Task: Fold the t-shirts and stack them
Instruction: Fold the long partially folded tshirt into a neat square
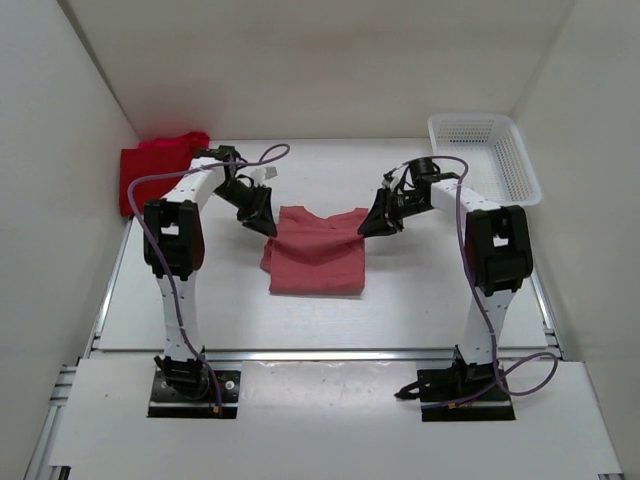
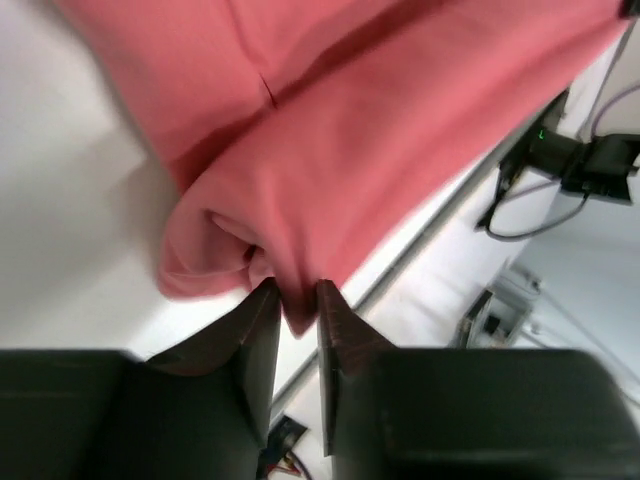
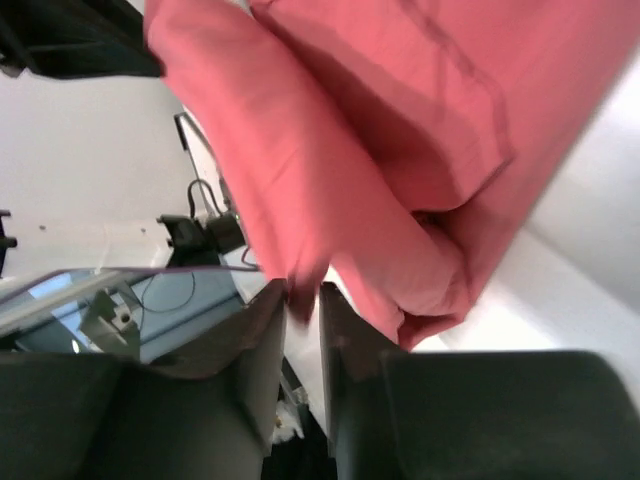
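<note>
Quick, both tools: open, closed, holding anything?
Left tool: closed on the pink t-shirt.
Right tool: also closed on the pink t-shirt.

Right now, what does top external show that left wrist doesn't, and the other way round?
Only top external: the whole salmon pink cloth t-shirt lying folded on the white table, the red cloth pile back left, the white plastic mesh basket back right, and the right hand at the shirt's edge. Only left wrist: a fold of that shirt pinched between the left hand's fingers. Both: the shirt, the table, the left hand.
</note>
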Motion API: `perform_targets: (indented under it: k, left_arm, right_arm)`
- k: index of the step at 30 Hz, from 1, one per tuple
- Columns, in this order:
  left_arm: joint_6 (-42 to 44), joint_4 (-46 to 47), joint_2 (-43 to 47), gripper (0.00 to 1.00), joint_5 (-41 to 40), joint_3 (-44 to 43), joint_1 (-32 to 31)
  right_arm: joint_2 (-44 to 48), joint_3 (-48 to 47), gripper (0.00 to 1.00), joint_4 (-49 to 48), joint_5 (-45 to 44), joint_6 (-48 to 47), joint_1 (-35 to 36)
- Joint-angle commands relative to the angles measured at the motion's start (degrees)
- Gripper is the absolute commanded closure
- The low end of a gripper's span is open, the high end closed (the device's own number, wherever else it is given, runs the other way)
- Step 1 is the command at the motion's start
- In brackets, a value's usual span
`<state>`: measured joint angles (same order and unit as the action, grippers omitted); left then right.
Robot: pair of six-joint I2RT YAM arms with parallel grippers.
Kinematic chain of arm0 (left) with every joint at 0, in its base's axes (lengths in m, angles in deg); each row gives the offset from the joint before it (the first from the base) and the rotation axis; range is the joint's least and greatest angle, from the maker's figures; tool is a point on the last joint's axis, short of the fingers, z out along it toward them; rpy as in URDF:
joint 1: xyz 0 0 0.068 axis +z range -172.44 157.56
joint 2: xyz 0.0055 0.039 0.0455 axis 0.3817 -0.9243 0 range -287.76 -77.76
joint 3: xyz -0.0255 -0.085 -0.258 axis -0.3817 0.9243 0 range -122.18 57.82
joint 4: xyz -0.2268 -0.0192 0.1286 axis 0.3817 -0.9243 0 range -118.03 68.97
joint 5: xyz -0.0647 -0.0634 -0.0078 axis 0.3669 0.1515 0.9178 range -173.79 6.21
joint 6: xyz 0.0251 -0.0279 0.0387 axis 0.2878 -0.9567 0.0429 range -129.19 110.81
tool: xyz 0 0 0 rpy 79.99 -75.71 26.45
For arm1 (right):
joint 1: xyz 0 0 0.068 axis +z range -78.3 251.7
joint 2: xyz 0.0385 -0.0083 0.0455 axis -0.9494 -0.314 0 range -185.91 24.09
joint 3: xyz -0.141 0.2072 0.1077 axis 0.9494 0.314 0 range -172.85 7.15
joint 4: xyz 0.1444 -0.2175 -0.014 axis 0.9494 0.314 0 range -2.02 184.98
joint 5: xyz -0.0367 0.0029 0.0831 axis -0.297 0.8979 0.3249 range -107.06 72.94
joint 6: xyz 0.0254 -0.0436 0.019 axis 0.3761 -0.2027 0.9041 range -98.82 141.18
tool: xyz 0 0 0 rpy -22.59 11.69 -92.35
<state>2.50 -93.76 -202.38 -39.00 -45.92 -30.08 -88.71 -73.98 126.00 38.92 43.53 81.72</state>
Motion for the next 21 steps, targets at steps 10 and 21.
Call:
perform_targets:
  k: [10,21]
  left_arm:
    - [-5.00,7.07,-3.10,0.01,-1.11,-9.28,2.27]
    - [1.75,28.52,21.51,0.31,-11.82,17.51,0.19]
  right_arm:
    - [-10.34,-21.33,0.52,-8.05,-5.97,7.19,-4.22]
    - [3.17,-12.24,0.25,1.29,-28.81,-4.34,3.69]
